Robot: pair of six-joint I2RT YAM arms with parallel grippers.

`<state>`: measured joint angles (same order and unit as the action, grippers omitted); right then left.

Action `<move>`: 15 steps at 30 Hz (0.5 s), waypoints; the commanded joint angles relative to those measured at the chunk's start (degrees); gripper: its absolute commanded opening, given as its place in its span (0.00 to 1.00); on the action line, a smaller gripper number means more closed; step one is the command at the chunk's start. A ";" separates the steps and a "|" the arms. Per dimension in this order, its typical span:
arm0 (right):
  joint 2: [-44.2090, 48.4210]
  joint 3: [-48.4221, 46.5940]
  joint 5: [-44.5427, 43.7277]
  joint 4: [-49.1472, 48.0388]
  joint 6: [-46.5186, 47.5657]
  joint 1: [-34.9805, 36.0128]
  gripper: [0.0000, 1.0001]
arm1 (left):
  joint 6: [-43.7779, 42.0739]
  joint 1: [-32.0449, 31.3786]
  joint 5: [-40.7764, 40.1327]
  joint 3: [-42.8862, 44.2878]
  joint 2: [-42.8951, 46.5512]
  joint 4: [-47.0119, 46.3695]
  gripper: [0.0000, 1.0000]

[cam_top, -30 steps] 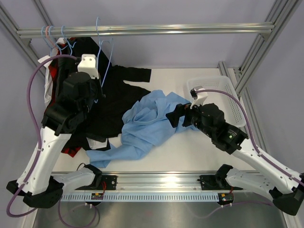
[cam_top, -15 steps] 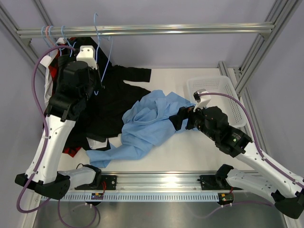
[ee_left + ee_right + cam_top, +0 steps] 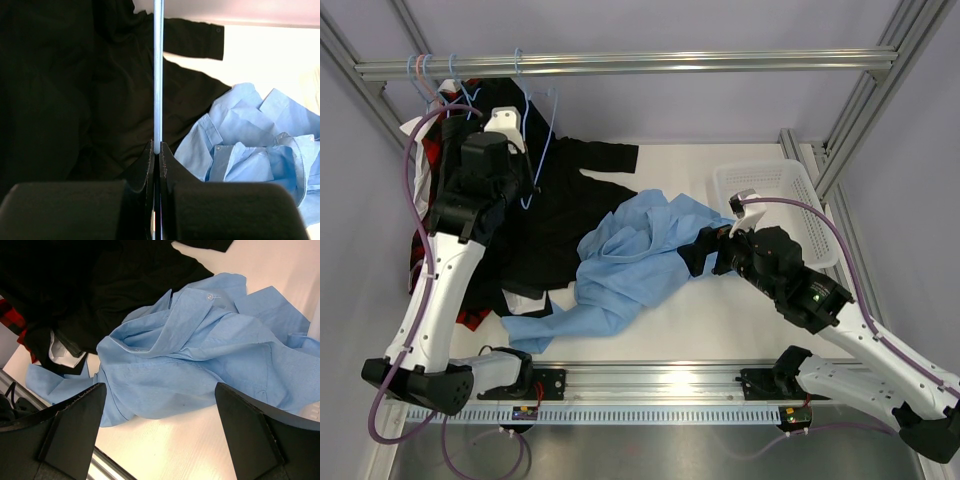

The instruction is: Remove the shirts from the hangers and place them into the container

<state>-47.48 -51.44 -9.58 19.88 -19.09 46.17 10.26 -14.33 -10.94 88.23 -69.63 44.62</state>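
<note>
My left gripper (image 3: 527, 168) is shut on the thin wire of a pale blue hanger (image 3: 544, 125), whose hook reaches up by the top rail. In the left wrist view the wire (image 3: 158, 75) runs straight up out of the gripper (image 3: 156, 146). Beneath it a black shirt (image 3: 550, 225) lies spread on the table. The light blue shirt (image 3: 635, 255) is crumpled mid-table. My right gripper (image 3: 708, 250) hovers open over that shirt's (image 3: 200, 345) near-right edge, and nothing sits within the gripper (image 3: 160, 390). The white container (image 3: 765, 167) stands at the far right.
More hangers (image 3: 422, 75) hook on the left end of the metal rail (image 3: 720, 62), with red-and-black plaid (image 3: 470, 318) and white cloth (image 3: 420, 195) draped below them. Frame posts stand at both sides. My right arm crosses in front of the container.
My left arm has lowered the hanger. The right gripper has moved slightly right and stays open.
</note>
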 commanded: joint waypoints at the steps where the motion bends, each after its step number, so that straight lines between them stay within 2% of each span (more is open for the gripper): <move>1: 1.17 0.20 -0.96 0.34 -0.24 0.50 0.99 | 1.16 0.97 2.59 -1.04 -0.60 -3.05 0.00; 7: 0.99 0.38 -0.87 0.42 -0.68 0.50 1.00 | 1.25 1.06 4.00 -1.92 0.01 -1.65 0.00; 10: 0.46 0.29 -0.61 0.25 -0.86 0.50 0.99 | 1.08 1.06 3.91 -1.65 0.72 -0.85 0.22; 11: 0.38 0.29 -0.70 0.16 -0.95 0.50 1.00 | 0.99 1.06 3.91 -1.48 1.59 -0.85 0.39; 14: -0.15 0.29 -0.61 0.25 -0.95 0.50 0.99 | 0.81 1.06 3.73 -0.87 3.96 -0.41 0.59; 15: -0.50 0.20 -0.52 0.34 -0.77 0.50 0.99 | 0.73 1.06 3.65 -0.69 4.58 -0.06 0.69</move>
<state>-47.57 -51.29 -9.58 20.03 -19.35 46.17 11.03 -13.58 -8.29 86.59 -68.95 44.75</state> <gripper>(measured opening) 0.993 0.645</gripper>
